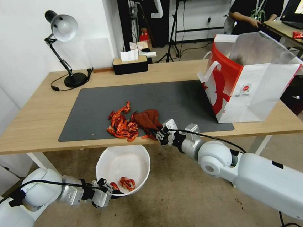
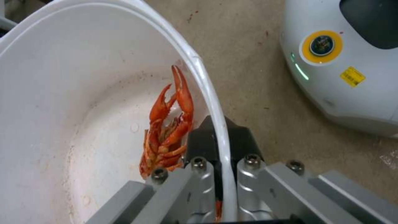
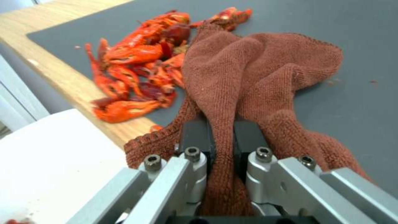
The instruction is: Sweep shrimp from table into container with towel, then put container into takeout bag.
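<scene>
Right gripper (image 3: 222,137) is pinching the towel (image 3: 257,71) at the table (image 1: 34,121) edge, arm reaching toward eleven o'clock; left gripper (image 2: 219,140) is clamping the container (image 2: 83,77) rim below. Bag's logo text is unreadable.

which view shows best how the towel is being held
The right wrist view: the right gripper is shut on a fold of the towel. The head view shows the towel small, beside the shrimp, its grip small too.
</scene>
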{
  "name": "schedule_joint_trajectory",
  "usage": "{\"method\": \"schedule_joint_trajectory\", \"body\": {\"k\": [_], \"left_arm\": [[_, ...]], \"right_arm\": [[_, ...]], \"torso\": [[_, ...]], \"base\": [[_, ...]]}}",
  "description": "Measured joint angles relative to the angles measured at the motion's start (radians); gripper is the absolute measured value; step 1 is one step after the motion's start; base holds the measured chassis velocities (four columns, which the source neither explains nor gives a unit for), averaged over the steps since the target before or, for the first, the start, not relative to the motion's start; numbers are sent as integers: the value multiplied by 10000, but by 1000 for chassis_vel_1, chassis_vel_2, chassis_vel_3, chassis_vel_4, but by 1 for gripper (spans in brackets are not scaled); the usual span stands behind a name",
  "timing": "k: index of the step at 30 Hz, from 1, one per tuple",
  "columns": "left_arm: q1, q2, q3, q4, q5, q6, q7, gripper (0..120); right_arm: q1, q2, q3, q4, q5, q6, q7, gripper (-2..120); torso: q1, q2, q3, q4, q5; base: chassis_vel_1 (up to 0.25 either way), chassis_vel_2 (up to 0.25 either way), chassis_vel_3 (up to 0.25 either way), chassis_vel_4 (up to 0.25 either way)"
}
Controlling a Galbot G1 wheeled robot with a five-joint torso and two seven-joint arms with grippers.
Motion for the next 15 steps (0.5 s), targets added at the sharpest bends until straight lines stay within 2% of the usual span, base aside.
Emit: {"method": "schedule_joint_trajectory", "body": {"k": [3, 8, 15], "left_arm": [[5, -63, -2, -45, -10, 47, -13, 0], [7, -130, -4, -57, -30, 67, -29, 0], [-14, -132, -7, -43, -45, 71, -36, 0]], "right_arm": [[-42, 224, -135, -6, -69, -49, -4, 4], [66, 383, -284, -68, -84, -120, 23, 4], [276, 473, -523, -66, -75, -155, 51, 4]], "torso": [[0, 0, 1, 3, 0], [0, 0, 2, -4, -2], [1, 0, 2, 2, 0]], "base": [[0, 0, 0, 0], [0, 0, 0, 0], [0, 0, 0, 0]]}}
